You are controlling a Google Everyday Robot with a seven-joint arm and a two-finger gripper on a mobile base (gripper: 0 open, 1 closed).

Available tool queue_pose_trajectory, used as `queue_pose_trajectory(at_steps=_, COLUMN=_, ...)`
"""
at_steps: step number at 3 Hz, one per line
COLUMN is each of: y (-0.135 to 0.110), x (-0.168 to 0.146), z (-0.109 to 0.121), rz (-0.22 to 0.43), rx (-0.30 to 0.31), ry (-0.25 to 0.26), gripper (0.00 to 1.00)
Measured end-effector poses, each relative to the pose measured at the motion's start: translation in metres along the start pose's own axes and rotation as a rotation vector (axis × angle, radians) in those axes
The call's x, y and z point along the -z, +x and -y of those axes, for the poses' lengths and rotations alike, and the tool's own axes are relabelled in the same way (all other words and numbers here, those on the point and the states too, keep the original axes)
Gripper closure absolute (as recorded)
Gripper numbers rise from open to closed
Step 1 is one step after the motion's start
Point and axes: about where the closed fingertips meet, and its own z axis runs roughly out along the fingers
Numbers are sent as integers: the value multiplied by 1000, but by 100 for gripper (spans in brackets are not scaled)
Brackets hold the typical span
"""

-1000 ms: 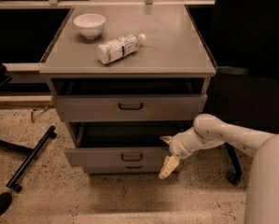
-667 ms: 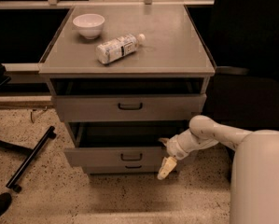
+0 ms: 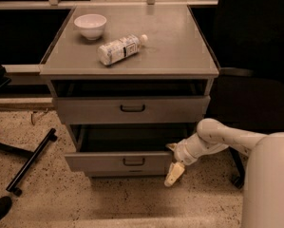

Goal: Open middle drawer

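Note:
The middle drawer (image 3: 103, 162) is the lower grey drawer in view, with a small black loop handle (image 3: 133, 161). It is pulled out, and its dark inside shows behind the front panel. My gripper (image 3: 173, 160) is at the drawer front's right end, away from the handle. One fingertip (image 3: 171, 147) sits at the panel's top corner. The other cream finger (image 3: 174, 174) hangs down by the panel's lower corner. The fingers stand apart and hold nothing. The white arm (image 3: 217, 136) reaches in from the right.
The grey drawer above (image 3: 132, 109) is slightly out. On the cabinet top (image 3: 179, 46) are a white bowl (image 3: 90, 24) and a lying plastic bottle (image 3: 120, 49). A black chair (image 3: 255, 99) stands on the right. A black chair leg (image 3: 32, 160) lies on the floor to the left.
The gripper stays at the drawer's right front corner and the arm has shifted only slightly. The drawer front has moved slightly further out.

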Motion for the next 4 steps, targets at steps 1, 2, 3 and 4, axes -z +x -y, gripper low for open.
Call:
queue_pose_trajectory(at_steps=1, y=9, x=17, z=-31, rz=-35, rx=-39, ry=-2, gripper=0)
queue_pose_trajectory(at_steps=2, y=17, x=18, z=-49, rz=-25, rx=-71, ry=-22, gripper=0)
queue_pose_trajectory(at_steps=3, y=17, x=18, z=-50, rz=-25, rx=-71, ry=-22, gripper=0)
queue_pose_trajectory(at_steps=4, y=24, x=16, z=-69, rz=-53, rx=-116, ry=-88, gripper=0)
